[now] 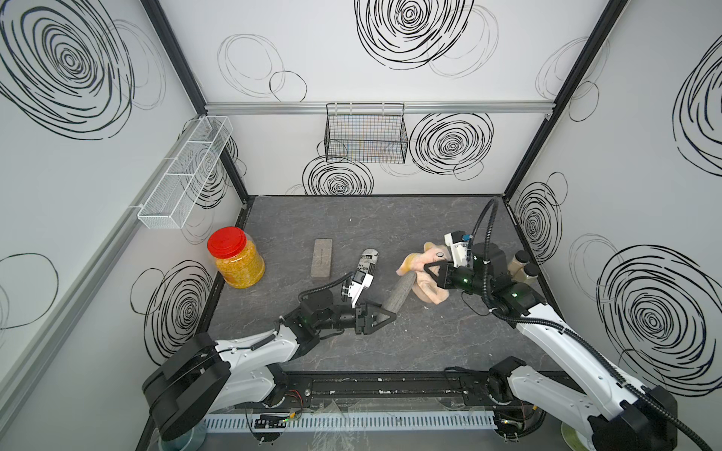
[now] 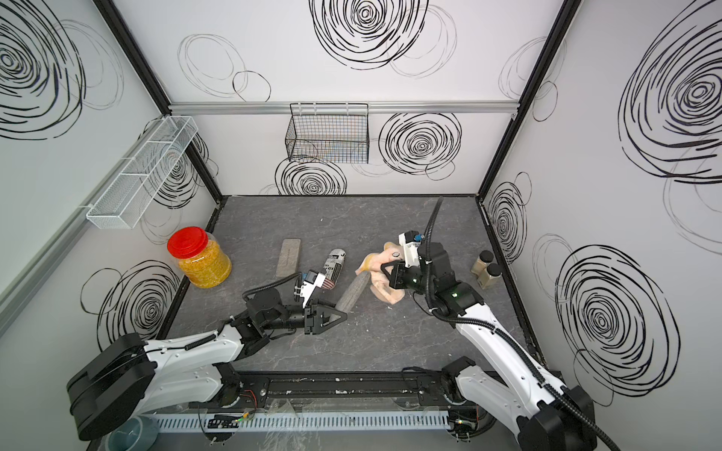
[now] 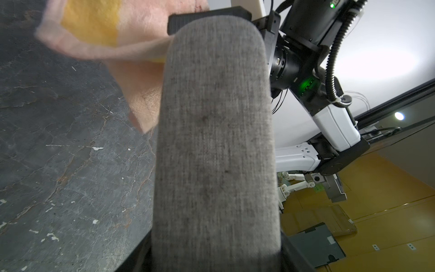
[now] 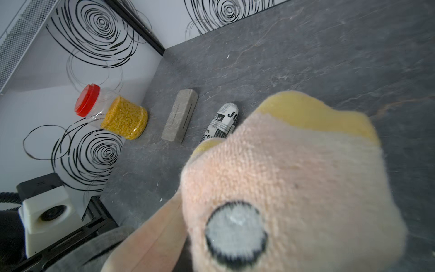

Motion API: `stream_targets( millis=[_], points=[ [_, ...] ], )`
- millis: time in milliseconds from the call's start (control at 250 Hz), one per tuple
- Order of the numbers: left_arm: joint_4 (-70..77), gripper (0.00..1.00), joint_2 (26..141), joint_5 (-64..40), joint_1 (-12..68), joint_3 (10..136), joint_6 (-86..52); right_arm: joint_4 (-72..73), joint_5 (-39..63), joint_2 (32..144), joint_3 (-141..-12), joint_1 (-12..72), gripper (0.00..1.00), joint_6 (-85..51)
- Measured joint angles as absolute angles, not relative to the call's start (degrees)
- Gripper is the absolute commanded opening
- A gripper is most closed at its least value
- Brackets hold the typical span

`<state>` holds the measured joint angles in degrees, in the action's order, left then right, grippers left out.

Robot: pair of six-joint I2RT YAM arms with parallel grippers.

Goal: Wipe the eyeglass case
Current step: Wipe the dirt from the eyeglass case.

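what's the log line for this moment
left gripper: shut on grey eyeglass case | right gripper: shut on pink cloth | cloth at case's far end

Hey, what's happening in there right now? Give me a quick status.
Left tool shut on grey eyeglass case. Right tool shut on pink cloth, cloth meeting the case's far end. Printed case lies alongside, not blocking.

Red-lidded jar (image 1: 236, 259), yellow fill, upright, tabletop (image 1: 390, 222) left. Grey block (image 1: 322, 257), newsprint tube (image 1: 368, 263) lying near it. 2 dark-capped bottles (image 2: 478, 266) far right. Black wire basket (image 1: 365, 132), white mesh basket (image 1: 183, 175) on walls.
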<state>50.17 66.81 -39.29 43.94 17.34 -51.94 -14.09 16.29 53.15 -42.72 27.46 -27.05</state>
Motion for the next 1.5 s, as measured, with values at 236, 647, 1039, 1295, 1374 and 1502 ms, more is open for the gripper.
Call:
stream_targets(
  millis=[236, 647, 1039, 1295, 1374, 1502],
  points=[
    [51.16, 0.61, 66.57, -34.33, 44.25, 17.43, -53.78, -13.67, 17.78, 49.08, -42.22, 27.59, 0.00, -25.87],
    [54.30, 0.61, 71.88, -34.30, 44.23, 21.37, -56.03, -12.78, 23.73, 49.91, -40.01, 39.38, 0.00, -22.85],
    [55.05, 0.60, 72.10, -35.09, 43.86, 21.34, -56.73, -17.28, 25.61, 51.35, -42.83, 40.49, 0.00, -19.55],
    [54.89, 0.60, 71.55, -35.11, 44.34, 20.88, -56.60, -17.12, 19.07, 53.19, -48.73, 34.76, 0.00, -18.06],
    [54.22, 0.60, 71.20, -35.05, 44.34, 20.88, -56.60, -16.43, 21.32, 54.35, -48.86, 35.11, 0.00, -18.15],
    [53.71, 0.60, 70.52, -35.03, 44.34, 20.67, -56.40, -16.10, 23.55, 54.08, -47.97, 38.68, 0.00, -18.57]
  ],
)
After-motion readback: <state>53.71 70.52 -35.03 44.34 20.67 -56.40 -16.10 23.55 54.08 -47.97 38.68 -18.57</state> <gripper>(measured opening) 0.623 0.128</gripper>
